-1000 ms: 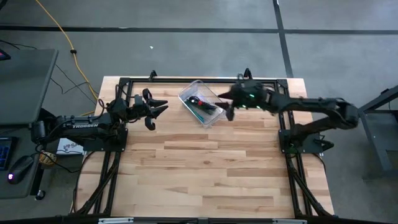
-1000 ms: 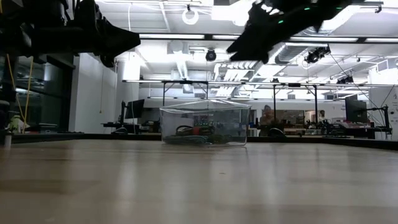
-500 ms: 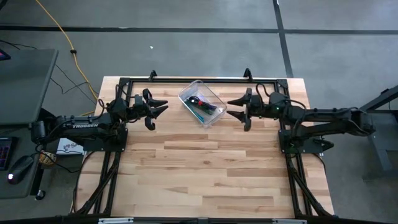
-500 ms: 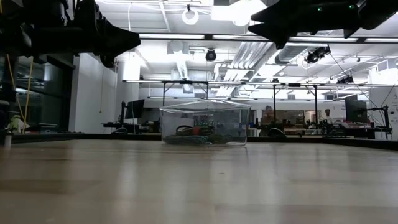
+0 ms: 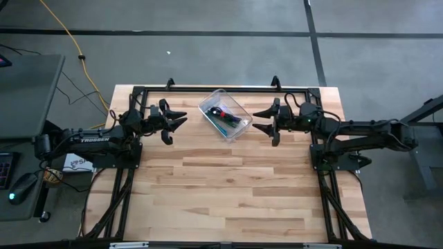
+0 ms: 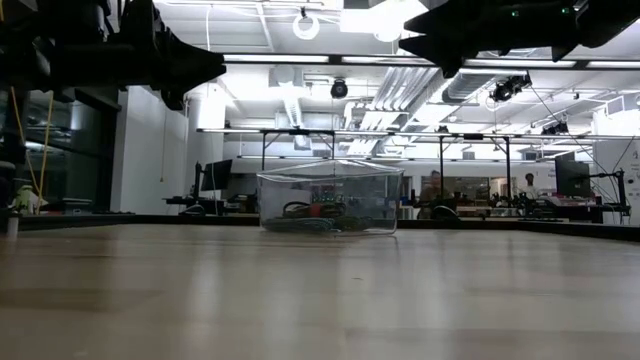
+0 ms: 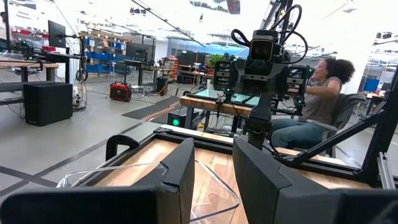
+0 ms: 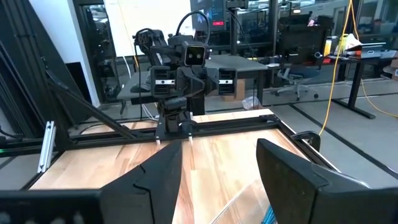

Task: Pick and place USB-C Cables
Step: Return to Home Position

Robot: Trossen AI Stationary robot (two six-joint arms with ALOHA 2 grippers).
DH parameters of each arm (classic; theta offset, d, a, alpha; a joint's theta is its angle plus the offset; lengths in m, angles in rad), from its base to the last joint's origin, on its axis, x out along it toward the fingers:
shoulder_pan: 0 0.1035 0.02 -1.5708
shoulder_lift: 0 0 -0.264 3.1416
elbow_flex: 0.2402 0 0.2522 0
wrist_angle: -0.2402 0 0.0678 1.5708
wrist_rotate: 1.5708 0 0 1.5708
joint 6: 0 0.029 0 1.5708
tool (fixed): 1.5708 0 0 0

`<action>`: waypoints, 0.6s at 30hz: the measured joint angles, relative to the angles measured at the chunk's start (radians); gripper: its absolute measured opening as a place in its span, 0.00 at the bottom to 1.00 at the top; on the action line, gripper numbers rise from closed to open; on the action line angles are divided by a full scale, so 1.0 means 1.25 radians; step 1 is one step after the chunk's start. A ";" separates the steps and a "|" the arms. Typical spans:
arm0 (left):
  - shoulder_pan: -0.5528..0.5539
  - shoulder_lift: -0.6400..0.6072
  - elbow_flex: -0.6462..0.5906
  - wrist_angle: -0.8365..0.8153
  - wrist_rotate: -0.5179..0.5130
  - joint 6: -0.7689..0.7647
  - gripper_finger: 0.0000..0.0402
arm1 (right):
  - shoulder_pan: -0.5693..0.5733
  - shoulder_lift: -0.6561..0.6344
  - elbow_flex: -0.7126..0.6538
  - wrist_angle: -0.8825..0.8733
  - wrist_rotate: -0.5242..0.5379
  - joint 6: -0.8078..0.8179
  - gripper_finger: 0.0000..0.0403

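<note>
USB-C cables (image 5: 223,116) lie together inside the clear bin (image 5: 210,99) at the table's (image 5: 228,187) 12 o'clock; I see the left gripper (image 5: 177,119) hovering at the bin's 9 o'clock, fingers partly open, holding nothing; the right gripper (image 5: 257,120) hovers at its 3 o'clock, likewise partly open and empty.

The bench (image 5: 228,187) is a pale top of wood planks, with a black frame (image 5: 221,88) running along its far edge and sides. A clear bin (image 5: 235,106) sits directly on it near the far edge, skewed to the planks.
</note>
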 joint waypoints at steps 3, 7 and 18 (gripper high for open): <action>0.000 0.000 0.000 0.000 0.000 0.000 0.22 | 0.000 0.000 0.000 0.002 0.000 0.000 0.49; 0.000 0.000 0.000 0.000 0.000 0.000 0.22 | 0.000 0.000 0.001 0.001 0.000 -0.019 0.49; 0.000 0.000 0.000 0.000 -0.027 0.025 0.22 | 0.000 0.000 0.001 -0.004 0.001 -0.021 0.49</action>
